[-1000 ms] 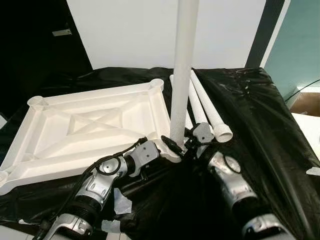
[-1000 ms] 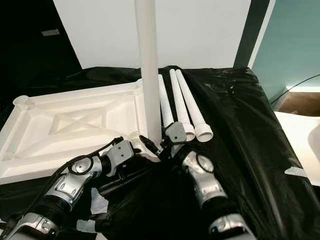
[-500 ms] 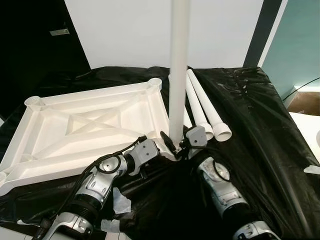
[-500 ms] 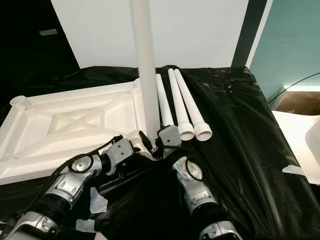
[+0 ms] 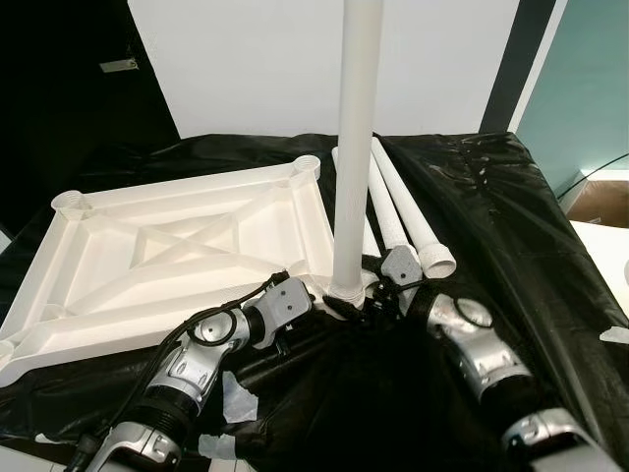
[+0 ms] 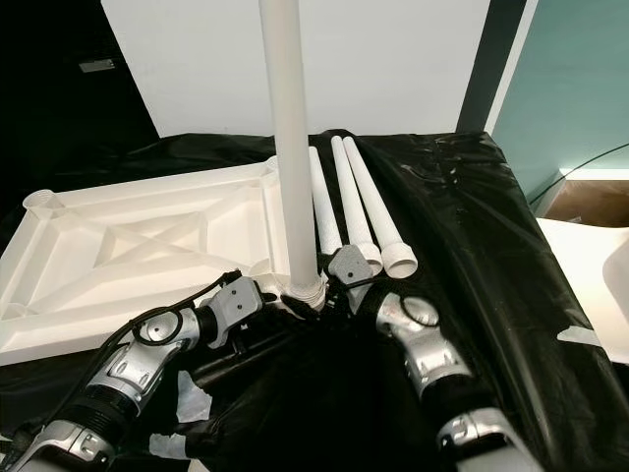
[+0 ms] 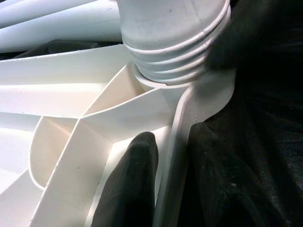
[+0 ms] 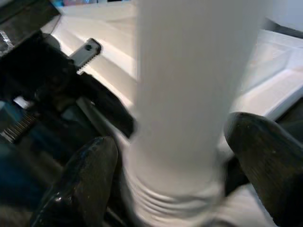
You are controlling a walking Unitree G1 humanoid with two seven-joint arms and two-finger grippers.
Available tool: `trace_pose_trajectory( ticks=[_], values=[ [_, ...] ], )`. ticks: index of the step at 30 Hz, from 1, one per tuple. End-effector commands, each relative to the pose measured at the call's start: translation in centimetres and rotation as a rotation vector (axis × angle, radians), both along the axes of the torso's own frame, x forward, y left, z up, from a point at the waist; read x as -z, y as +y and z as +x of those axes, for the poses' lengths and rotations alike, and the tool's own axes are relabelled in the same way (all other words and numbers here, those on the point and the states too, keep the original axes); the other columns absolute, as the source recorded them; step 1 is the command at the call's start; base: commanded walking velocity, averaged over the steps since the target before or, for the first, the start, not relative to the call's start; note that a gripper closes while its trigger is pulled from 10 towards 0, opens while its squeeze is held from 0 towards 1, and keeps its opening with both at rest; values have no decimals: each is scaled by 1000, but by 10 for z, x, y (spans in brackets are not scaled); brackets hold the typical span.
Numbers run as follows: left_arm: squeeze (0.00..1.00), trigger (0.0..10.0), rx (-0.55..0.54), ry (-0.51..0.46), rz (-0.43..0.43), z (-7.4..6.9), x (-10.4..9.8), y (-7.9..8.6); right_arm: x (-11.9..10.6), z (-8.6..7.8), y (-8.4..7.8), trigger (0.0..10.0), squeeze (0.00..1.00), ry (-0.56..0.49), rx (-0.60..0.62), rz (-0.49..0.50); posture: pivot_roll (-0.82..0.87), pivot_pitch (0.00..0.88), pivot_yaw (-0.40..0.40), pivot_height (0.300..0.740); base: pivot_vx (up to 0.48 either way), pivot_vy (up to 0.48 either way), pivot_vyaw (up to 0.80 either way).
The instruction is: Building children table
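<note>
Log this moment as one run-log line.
step: seating leg in tabletop corner socket | right claw: around leg base | left claw: bracing tabletop rim | spare legs: lying alongside
</note>
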State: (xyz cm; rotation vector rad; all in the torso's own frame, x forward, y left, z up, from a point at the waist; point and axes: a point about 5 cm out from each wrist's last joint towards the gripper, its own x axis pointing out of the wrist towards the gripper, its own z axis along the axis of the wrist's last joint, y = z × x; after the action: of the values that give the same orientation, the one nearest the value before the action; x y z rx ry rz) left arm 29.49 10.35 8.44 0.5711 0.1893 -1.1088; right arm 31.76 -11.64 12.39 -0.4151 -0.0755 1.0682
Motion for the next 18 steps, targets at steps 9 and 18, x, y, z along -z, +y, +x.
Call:
trace_pose_trajectory(
  ticks=[9,18],
  values=[
    [0,10000,30,152,72,-21,37,0,-13,11,1,0,0,47,-98,-35,59,0,23,740,0,0,0],
    [0,10000,18,153,74,-22,37,5,-4,-1,13,0,0,1,143,169,82,0,17,740,0,0,0]
  ],
)
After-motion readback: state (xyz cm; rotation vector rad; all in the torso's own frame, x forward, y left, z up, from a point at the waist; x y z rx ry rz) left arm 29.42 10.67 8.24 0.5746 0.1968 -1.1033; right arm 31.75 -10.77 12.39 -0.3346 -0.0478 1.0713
